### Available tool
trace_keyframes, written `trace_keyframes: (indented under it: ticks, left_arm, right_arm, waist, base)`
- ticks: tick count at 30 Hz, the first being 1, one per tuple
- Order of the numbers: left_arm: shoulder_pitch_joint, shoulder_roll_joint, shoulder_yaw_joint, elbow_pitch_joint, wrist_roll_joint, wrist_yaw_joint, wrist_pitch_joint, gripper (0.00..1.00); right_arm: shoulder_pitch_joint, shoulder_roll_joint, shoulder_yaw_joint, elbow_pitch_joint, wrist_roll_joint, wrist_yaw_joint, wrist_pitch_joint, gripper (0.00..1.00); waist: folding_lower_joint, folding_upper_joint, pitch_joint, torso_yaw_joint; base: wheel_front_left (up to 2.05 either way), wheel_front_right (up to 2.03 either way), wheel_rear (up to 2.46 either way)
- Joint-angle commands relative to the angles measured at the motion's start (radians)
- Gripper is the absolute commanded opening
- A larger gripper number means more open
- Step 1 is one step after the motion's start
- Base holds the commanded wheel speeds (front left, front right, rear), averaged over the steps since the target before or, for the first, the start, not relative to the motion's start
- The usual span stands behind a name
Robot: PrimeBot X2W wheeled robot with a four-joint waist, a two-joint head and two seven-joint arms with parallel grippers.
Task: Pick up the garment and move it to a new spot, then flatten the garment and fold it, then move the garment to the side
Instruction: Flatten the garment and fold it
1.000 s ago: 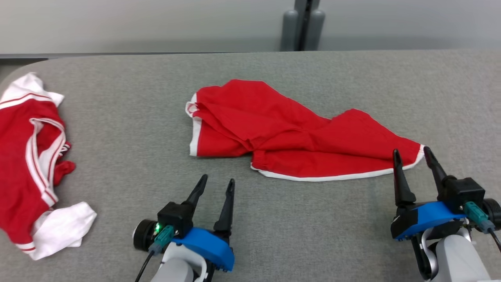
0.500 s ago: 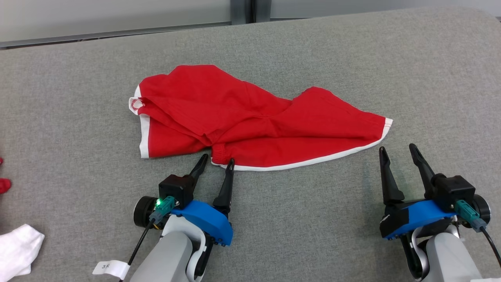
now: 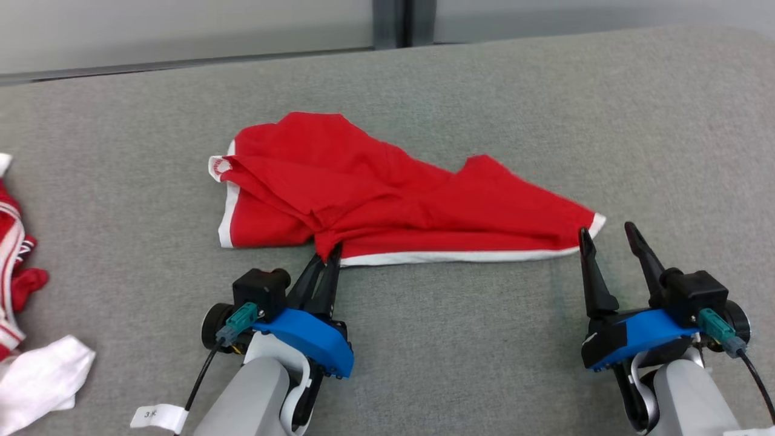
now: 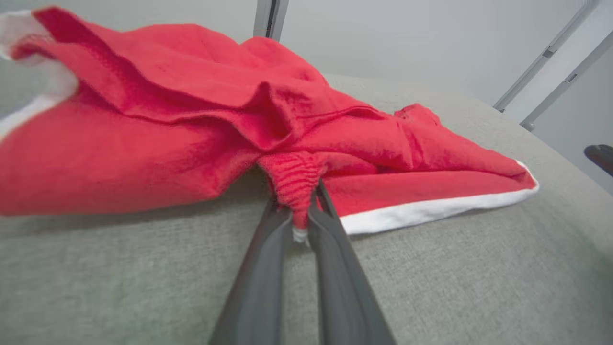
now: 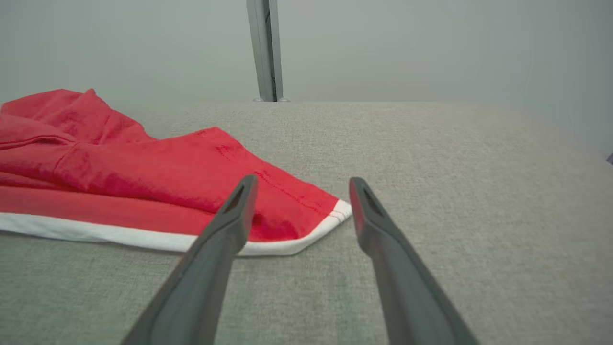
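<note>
- Garment (image 3: 393, 200): red shorts-like cloth with white trim, lying crumpled on the grey table (image 3: 484, 91), centred in the head view.
- Change from 0.5 s earlier, left gripper (image 3: 324, 260): its fingers were spread apart at the near edge of the cloth. They are now pressed together on the gathered elastic edge (image 4: 293, 184).
- Change, garment: the near white hem now runs straighter from the pinched point toward 3 o'clock. A red peak of cloth rises at the grip.
- Change, right gripper (image 3: 605, 233): its tips were short of the cloth. The inner tip now stands at the white-trimmed corner (image 5: 335, 215).
- The whole head view has shifted slightly, which is camera motion.
- Left jaws: closed, clamping the elastic edge, with a little white trim showing between the fingers in the left wrist view (image 4: 300, 211).
- Right jaws: wide apart, holding nothing (image 5: 301, 184). The corner lies between the two fingers at 12 o'clock. Contact cannot be determined.
- Garment relative to the left gripper: the bulk (image 4: 191, 120) spreads from 10 o'clock to 2 o'clock beyond the tips.
- Other red-and-white clothes (image 3: 15, 254) lie at 9 o'clock, well apart.
</note>
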Motion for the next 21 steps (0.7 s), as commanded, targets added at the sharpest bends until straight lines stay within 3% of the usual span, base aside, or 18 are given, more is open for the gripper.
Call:
trace_keyframes:
  ticks: [1,9,16,17,18,19,21]
  left_arm:
    - [0.031,0.003,0.021,-0.023,0.003,0.002,-0.003,0.00]
    - [0.163,0.002,0.084,-0.060,0.059,0.000,-0.003,0.00]
    - [0.206,0.015,0.158,-0.018,0.114,0.016,-0.003,0.00]
    - [0.208,0.019,0.171,-0.006,0.121,0.025,-0.003,0.13]
    - [0.208,0.018,0.189,-0.004,0.127,0.033,-0.003,0.44]
    - [0.209,0.019,0.204,-0.004,0.134,0.042,-0.003,0.97]
    - [0.218,0.020,0.237,-0.015,0.149,0.062,-0.003,1.00]
  right_arm:
    - [0.022,0.001,-0.002,0.005,0.009,0.000,-0.003,1.00]
    - [0.085,0.000,0.010,0.012,0.039,0.000,-0.003,1.00]
    - [0.099,0.000,0.042,0.011,0.064,0.000,-0.003,1.00]
    - [0.099,0.000,0.049,0.011,0.065,0.000,-0.003,1.00]
    - [0.099,0.000,0.054,0.009,0.067,0.000,-0.003,1.00]
    - [0.100,0.000,0.061,0.008,0.069,0.000,-0.003,1.00]
    - [0.106,0.000,0.073,0.002,0.070,0.000,-0.003,1.00]
  waist:
    - [-0.0001,0.0000,-0.022,0.028]
    - [-0.0001,0.0000,-0.113,0.137]
    - [-0.0001,0.0000,-0.130,0.131]
    - [-0.0001,0.0000,-0.133,0.123]
    - [-0.0001,0.0000,-0.136,0.115]
    - [-0.0001,0.0000,-0.139,0.107]
    - [-0.0001,0.0000,-0.148,0.090]
  base:
    - [0.00,0.00,0.00]
    - [0.00,0.00,0.00]
    - [0.00,0.00,0.00]
    - [0.00,0.00,0.00]
    - [0.00,0.00,0.00]
    - [0.00,0.00,0.00]
    - [0.00,0.00,0.00]
